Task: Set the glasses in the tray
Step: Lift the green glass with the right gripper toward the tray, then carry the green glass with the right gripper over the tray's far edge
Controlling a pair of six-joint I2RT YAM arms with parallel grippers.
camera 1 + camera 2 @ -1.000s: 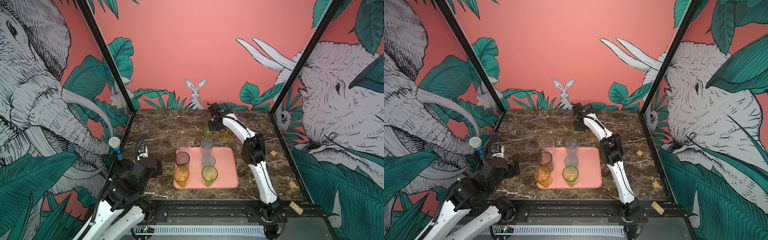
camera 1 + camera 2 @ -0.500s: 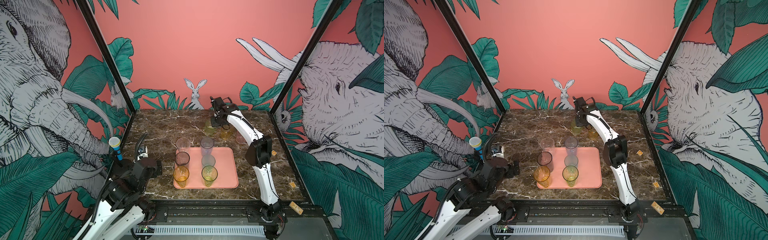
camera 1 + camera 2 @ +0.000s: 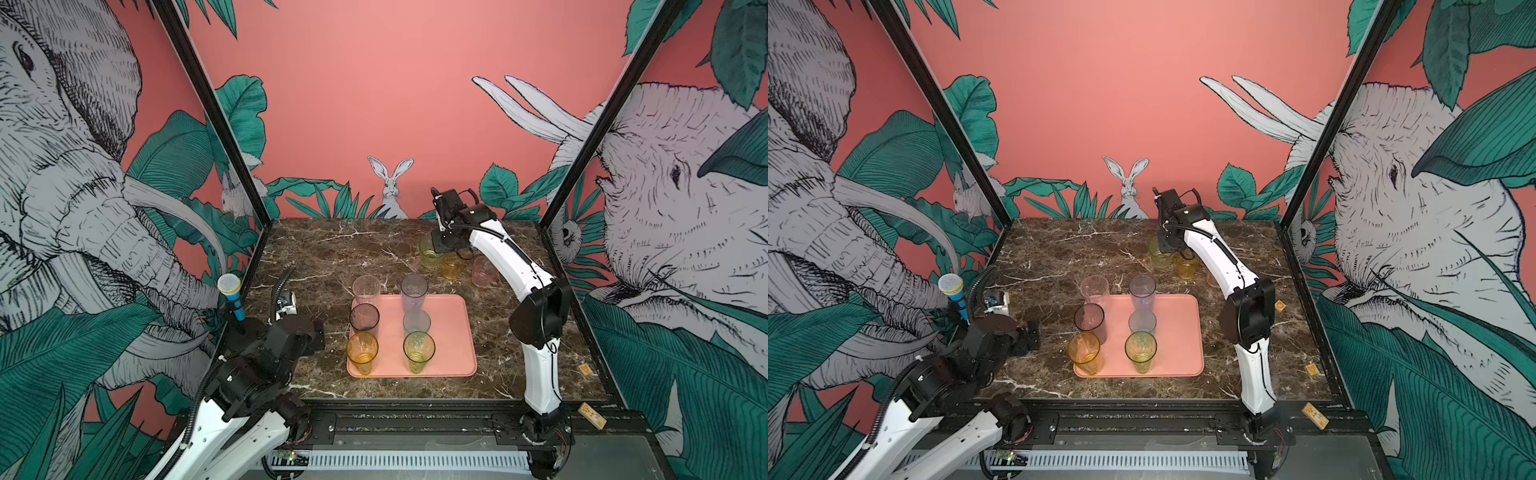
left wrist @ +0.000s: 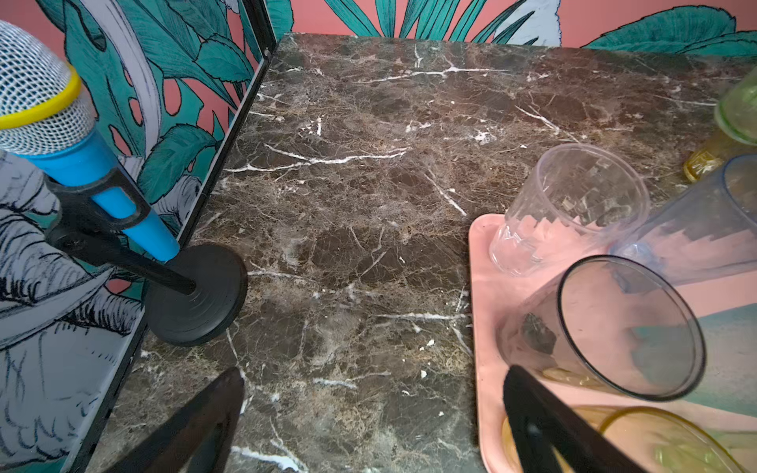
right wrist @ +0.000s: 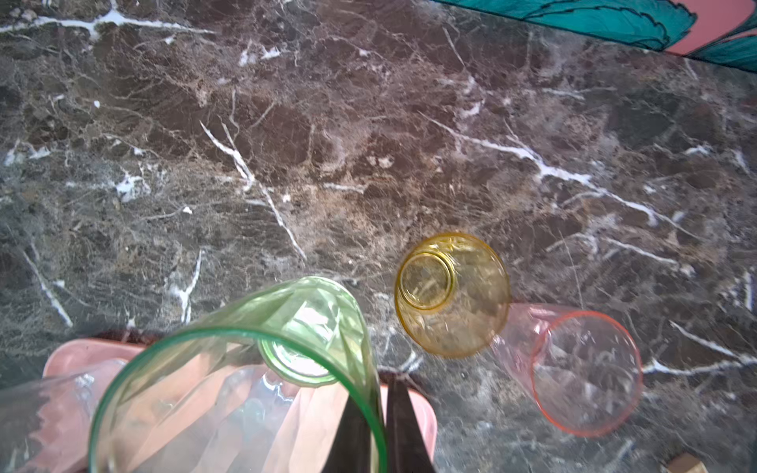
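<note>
Six glasses stood in the tray when we looked; three were left at the back. The right gripper pinched the rim of the yellow-green tumbler, beside the amber and pink ones. The left gripper waited agape.
</note>
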